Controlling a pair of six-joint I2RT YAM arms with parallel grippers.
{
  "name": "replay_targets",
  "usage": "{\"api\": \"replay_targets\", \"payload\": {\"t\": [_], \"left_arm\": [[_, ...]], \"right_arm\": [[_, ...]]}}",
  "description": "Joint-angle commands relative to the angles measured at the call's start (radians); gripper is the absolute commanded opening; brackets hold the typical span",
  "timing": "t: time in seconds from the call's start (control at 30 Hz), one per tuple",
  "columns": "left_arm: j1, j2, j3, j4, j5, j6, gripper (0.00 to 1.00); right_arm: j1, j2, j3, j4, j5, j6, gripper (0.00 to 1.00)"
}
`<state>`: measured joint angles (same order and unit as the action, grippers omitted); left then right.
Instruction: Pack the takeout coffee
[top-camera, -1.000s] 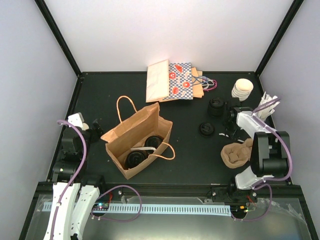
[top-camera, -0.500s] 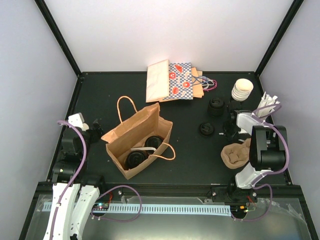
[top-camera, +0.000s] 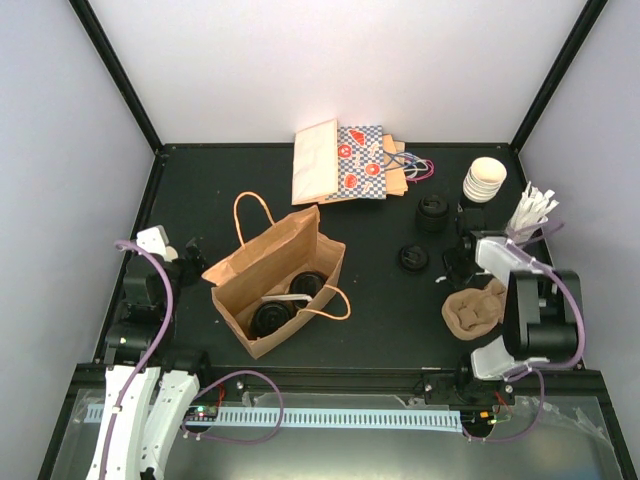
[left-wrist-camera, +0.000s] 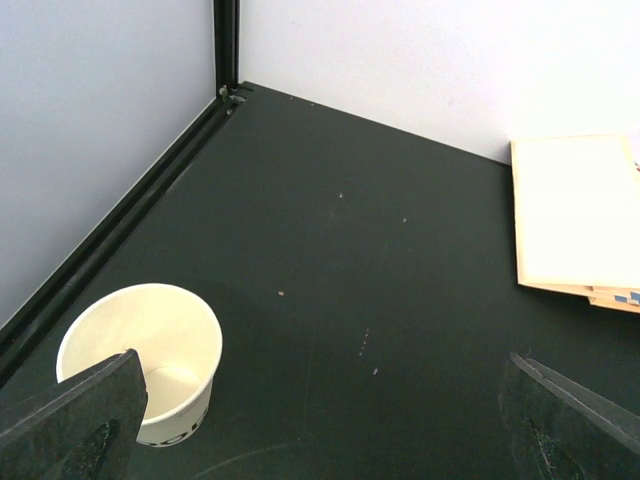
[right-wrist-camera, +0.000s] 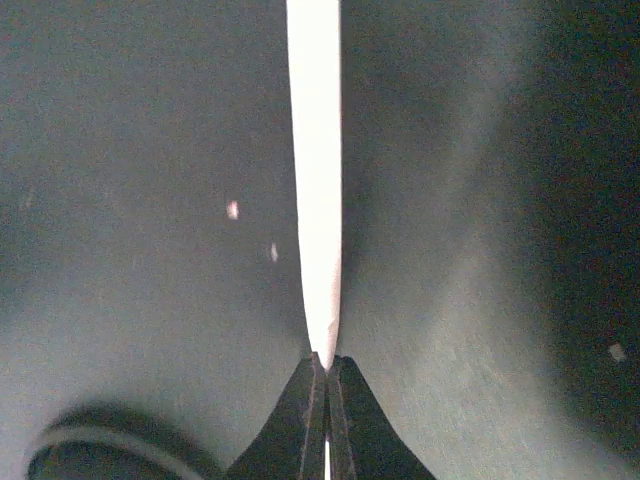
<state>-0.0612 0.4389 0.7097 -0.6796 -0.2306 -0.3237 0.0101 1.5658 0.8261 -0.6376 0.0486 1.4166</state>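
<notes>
An open brown paper bag (top-camera: 278, 285) stands left of centre. Two black-lidded takeout coffee cups (top-camera: 270, 318) (top-camera: 308, 283) sit inside it. My right gripper (top-camera: 455, 264) (right-wrist-camera: 327, 362) is low over the table at the right, shut on a thin white strip (right-wrist-camera: 316, 150) that sticks out ahead of the fingertips. My left gripper (left-wrist-camera: 320, 440) is open at the far left with nothing between its fingers. An unlidded cream paper cup (left-wrist-camera: 142, 358) stands just by its left finger (left-wrist-camera: 75, 420).
A stack of black lids (top-camera: 432, 213) and a single black lid (top-camera: 413, 258) lie left of the right gripper. A cardboard cup carrier (top-camera: 472, 308), stacked cream cups (top-camera: 484, 178), a bunch of white strips (top-camera: 532, 212) and flat folded bags (top-camera: 345, 162) surround it.
The right gripper moved toward the near side, down to the table, and shut on the white strip. The left arm has not moved.
</notes>
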Motion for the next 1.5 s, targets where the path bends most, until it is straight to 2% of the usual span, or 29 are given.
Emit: {"api": "replay_targets", "payload": {"t": [0.0, 0.17, 0.37, 0.57, 0.67, 0.73, 0.87, 0.93, 1.03, 1.2, 1.37, 1.43, 1.47], "left_arm": [[-0.006, 0.012, 0.005, 0.022, 0.0, 0.011, 0.99], [-0.005, 0.014, 0.004, 0.022, -0.002, 0.011, 0.99], [-0.006, 0.021, 0.007, 0.017, -0.005, 0.011, 0.99], [-0.006, 0.016, 0.007, 0.015, -0.015, 0.012, 0.99], [-0.005, 0.014, 0.007, 0.013, -0.022, 0.011, 0.99], [-0.004, 0.013, 0.007, 0.014, -0.023, 0.012, 0.99], [-0.005, 0.02, 0.007, 0.017, -0.012, 0.018, 0.99], [-0.004, 0.021, 0.006, 0.018, -0.004, 0.022, 0.99], [-0.004, 0.022, 0.008, 0.022, 0.012, 0.026, 0.99], [-0.005, 0.02, 0.008, 0.025, 0.045, 0.042, 0.99], [-0.005, 0.013, 0.009, 0.028, 0.07, 0.057, 0.99], [-0.005, 0.009, 0.011, 0.028, 0.078, 0.064, 0.99], [-0.005, 0.007, 0.011, 0.029, 0.084, 0.067, 0.99]], "right_arm": [[0.024, -0.177, -0.061, -0.038, -0.061, 0.062, 0.01], [0.038, -0.352, -0.11, -0.036, -0.094, 0.138, 0.01], [0.123, -0.424, -0.051, -0.048, -0.177, 0.204, 0.01], [0.328, -0.478, 0.099, -0.069, -0.242, 0.224, 0.01], [0.495, -0.525, 0.231, -0.078, -0.168, 0.185, 0.01], [0.612, -0.542, 0.3, 0.004, -0.133, 0.062, 0.01], [0.743, -0.491, 0.446, 0.139, -0.243, -0.387, 0.01], [0.84, -0.456, 0.516, 0.106, -0.18, -0.598, 0.01], [0.965, -0.436, 0.527, 0.139, -0.104, -0.906, 0.01], [1.0, -0.438, 0.353, 0.443, -0.177, -1.127, 0.01], [1.067, -0.393, 0.294, 0.58, -0.162, -1.356, 0.01], [1.077, -0.382, 0.291, 0.589, -0.163, -1.408, 0.06], [1.077, -0.379, 0.29, 0.587, -0.166, -1.425, 0.14]]}}
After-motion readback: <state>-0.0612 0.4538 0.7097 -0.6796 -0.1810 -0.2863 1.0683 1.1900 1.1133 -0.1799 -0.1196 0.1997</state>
